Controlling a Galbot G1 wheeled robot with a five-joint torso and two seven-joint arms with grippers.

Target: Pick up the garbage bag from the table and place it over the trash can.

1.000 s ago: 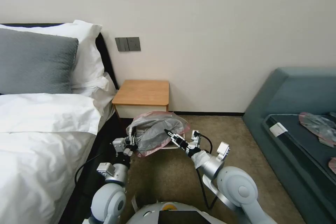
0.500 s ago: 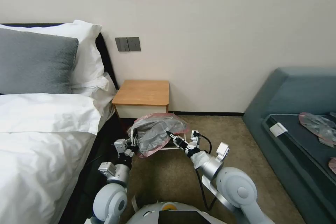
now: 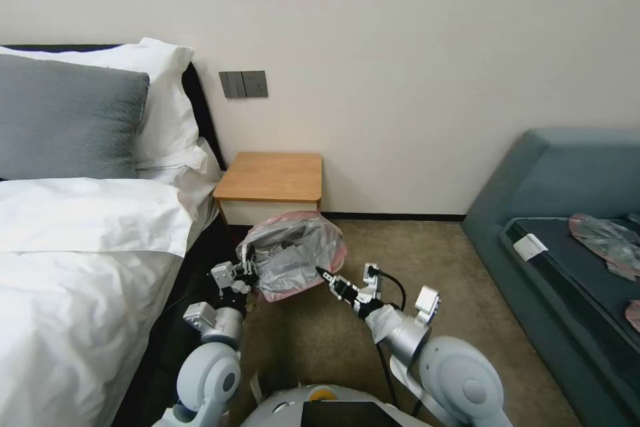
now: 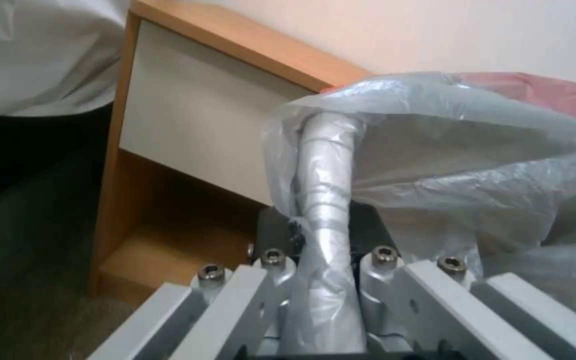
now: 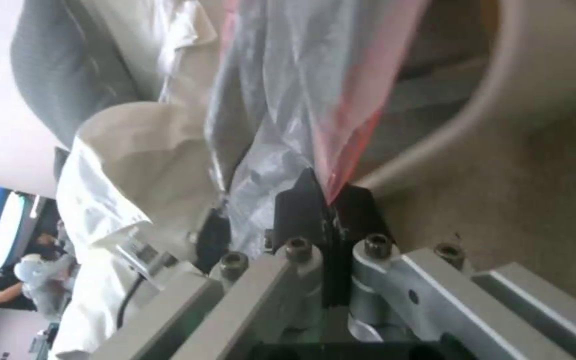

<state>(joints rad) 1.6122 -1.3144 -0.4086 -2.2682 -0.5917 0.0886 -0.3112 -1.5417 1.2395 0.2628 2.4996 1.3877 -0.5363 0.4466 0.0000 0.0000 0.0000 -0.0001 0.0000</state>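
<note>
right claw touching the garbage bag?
Touching. In the right wrist view the right claw is shut on the pink rim of the garbage bag.

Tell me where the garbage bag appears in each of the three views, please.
Head view: garbage bag in the lower centre, stretched between left hand and right hand.
Left wrist view: upper right, gathered between the hand's fingers.
Right wrist view: centre top.
Shared landmark: its pink-red rim.

Cream wall, brown carpet, bed, prob. sofa
</note>
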